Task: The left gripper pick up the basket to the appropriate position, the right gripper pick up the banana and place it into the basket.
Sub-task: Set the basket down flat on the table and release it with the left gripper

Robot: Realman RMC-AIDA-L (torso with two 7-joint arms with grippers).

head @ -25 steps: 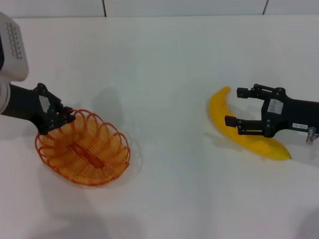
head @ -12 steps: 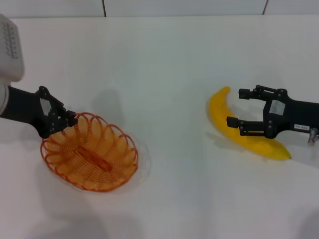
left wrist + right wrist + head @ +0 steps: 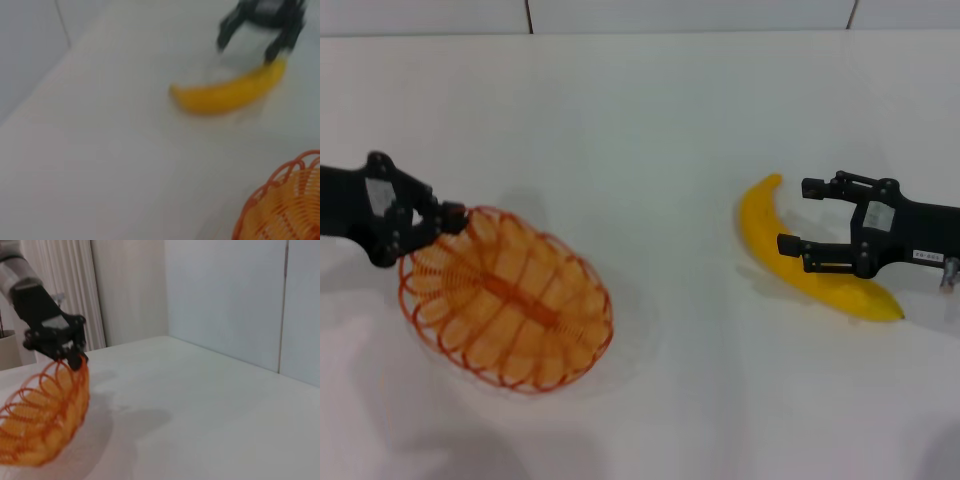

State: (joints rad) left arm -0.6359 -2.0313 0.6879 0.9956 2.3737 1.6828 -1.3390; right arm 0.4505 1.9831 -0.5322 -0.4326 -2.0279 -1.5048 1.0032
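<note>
left tool [image 3: 442, 222] pinching wire basket [image 3: 507, 298] rim, tilted off table near left edge | right tool [image 3: 798, 216] gaping over banana [image 3: 800, 261] near right edge | level basket before setting down

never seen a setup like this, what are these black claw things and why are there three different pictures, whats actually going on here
The black claws are the two grippers of a two-armed robot working over a white table. One picture comes from a camera on its head, looking down at the table; the other two come from cameras on its wrists, so each mostly shows the opposite side of the scene.

The left gripper is pinched shut on the rim of an orange wire basket. In the right wrist view the basket hangs tilted from that gripper, partly lifted.

The right gripper is open, one finger over a yellow banana lying on the table, the other beside it. The left wrist view shows the same banana with that gripper above it.
</note>
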